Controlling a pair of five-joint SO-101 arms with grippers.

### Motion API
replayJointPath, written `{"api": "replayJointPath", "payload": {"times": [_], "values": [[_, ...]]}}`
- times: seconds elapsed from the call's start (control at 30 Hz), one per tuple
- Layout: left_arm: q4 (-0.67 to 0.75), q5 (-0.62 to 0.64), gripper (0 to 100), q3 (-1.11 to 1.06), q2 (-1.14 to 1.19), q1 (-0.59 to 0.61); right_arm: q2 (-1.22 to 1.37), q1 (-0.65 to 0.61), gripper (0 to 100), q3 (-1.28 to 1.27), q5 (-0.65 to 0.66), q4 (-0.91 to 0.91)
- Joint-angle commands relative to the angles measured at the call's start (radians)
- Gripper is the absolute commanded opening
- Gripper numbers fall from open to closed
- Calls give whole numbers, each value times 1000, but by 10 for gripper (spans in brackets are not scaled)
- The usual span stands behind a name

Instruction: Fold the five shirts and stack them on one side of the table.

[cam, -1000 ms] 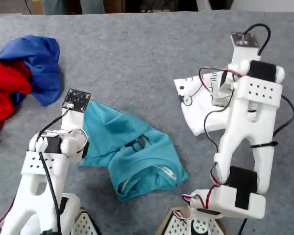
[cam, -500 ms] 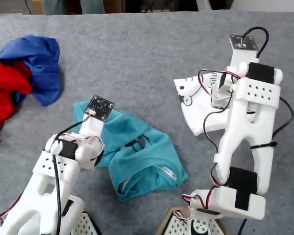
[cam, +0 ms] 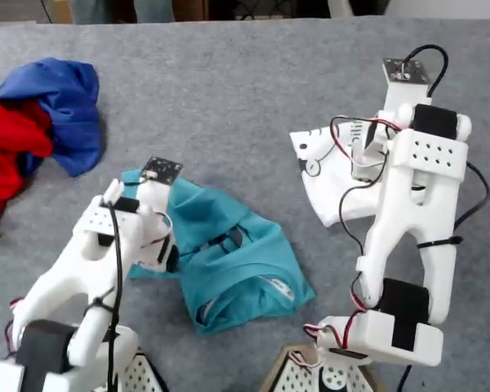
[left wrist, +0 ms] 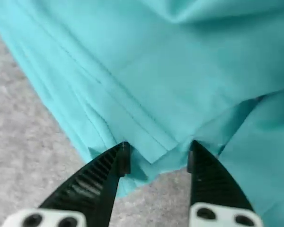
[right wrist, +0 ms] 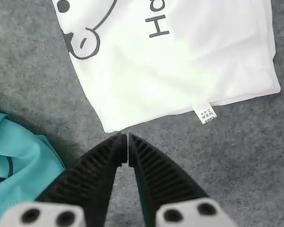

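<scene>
Grey felt-like cloth (cam: 229, 90) covers the whole table, and a dark strip of room runs along its far edge at 12 o'clock. Four shirts lie on it: a teal shirt (cam: 237, 261) crumpled near 6 o'clock, a white shirt (cam: 327, 180) folded flat toward 3 o'clock, and a blue shirt (cam: 61, 110) bunched against a red shirt (cam: 8, 159) out at 9 to 10 o'clock. Two arms stand at the near edge. The left arm (cam: 90, 269) bends over the teal shirt's 9 o'clock side and the right arm (cam: 416, 204) over the white one. From the left wrist, the left gripper (left wrist: 158, 150) has its fingers about half open, tips either side of a layered teal fold. From the right wrist, the right gripper (right wrist: 127, 140) has its fingers pressed together on nothing, above bare cloth just beside the white shirt's edge. That view adds black print and a small label (right wrist: 206, 113) at the hem.
</scene>
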State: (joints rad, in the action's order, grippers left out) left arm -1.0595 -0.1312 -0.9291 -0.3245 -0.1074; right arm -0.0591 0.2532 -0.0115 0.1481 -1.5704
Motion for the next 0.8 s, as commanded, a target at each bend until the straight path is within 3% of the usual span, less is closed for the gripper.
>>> {"api": "replayJointPath", "payload": {"times": [0.0,0.07,0.2,0.77], "values": [[8,11,182,62,5,8,-48,-5,21,4,-9,2],[-2,11,166,79,-5,8,-48,-5,21,4,-9,2],[-157,11,188,176,-35,-12,-47,-5,21,4,-9,2],[-9,11,202,185,210,-7,-42,-3,21,2,-9,0]]}}
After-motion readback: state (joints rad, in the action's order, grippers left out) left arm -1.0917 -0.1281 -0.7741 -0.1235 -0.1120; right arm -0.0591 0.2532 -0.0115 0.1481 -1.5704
